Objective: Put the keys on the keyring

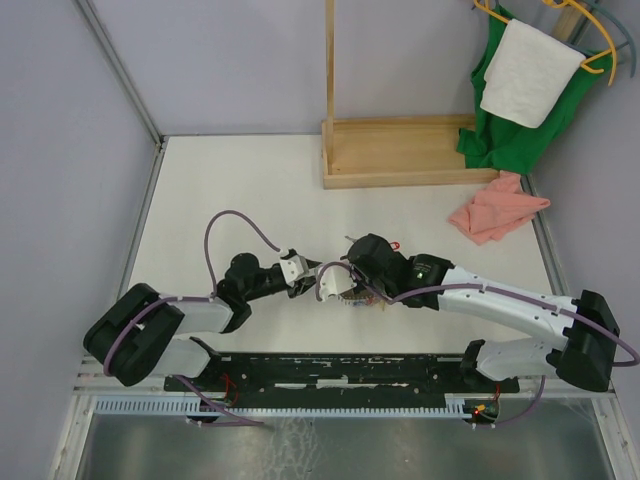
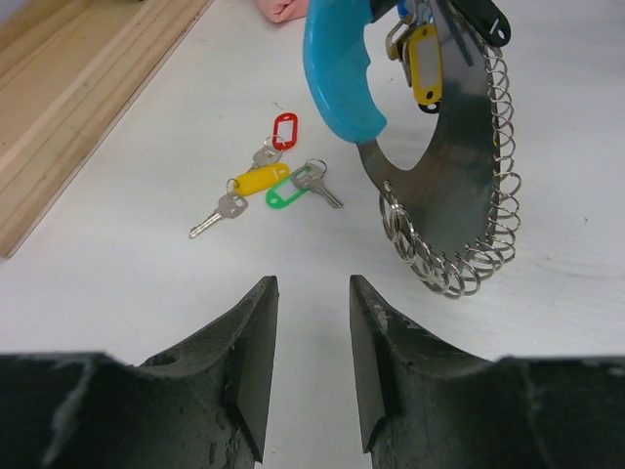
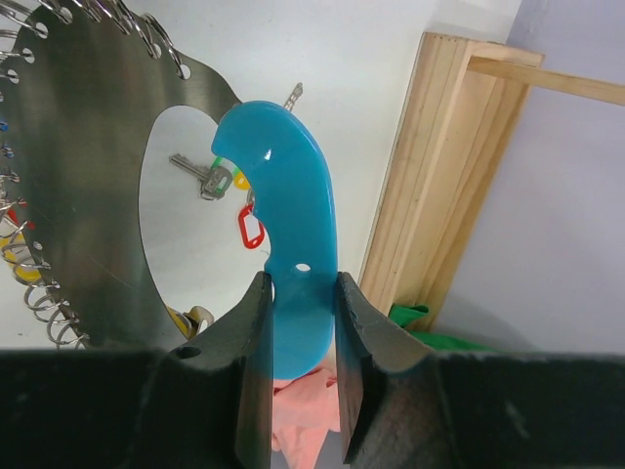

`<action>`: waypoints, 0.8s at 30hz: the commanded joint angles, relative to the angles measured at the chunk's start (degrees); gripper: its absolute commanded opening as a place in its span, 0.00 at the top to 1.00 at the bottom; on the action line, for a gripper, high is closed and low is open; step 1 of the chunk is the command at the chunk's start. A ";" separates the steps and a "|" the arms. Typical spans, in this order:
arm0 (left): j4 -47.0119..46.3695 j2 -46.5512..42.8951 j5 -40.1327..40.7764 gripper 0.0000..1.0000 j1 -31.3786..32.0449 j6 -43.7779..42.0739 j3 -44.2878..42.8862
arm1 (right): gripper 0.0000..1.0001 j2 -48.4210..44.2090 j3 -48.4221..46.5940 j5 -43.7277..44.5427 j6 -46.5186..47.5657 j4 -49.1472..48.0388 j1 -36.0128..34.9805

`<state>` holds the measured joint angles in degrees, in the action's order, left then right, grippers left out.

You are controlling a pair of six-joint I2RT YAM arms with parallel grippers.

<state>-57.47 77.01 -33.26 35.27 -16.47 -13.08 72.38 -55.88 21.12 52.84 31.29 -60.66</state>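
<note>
The keyring is a big ring with a light-blue handle and a grey metal band strung with small split rings and tagged keys. My right gripper is shut on the blue handle and holds the ring upright above the table. Three loose keys lie on the table beyond it, tagged red, yellow and green. They also show through the ring's opening in the right wrist view. My left gripper is open and empty, low over the table, short of the keys.
A wooden stand base sits at the back, its edge close to the keys. A pink cloth lies at the right. A green cloth and a white towel hang at the back right.
</note>
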 commanded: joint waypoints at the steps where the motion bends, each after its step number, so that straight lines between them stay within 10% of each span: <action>1: -3.82 1.36 -0.06 0.58 1.89 -5.08 -0.10 | 0.93 -2.64 -0.12 -0.08 1.12 -3.66 -0.44; 24: -9.73 3.23 -4.71 0.59 2.96 -1.72 0.95 | 0.95 -4.32 2.55 -1.84 -1.24 -7.12 -0.50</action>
<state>-64.34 80.09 -35.18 38.02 -17.98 -12.40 70.81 -53.19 18.22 52.34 28.86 -60.77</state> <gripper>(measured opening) 0.409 0.309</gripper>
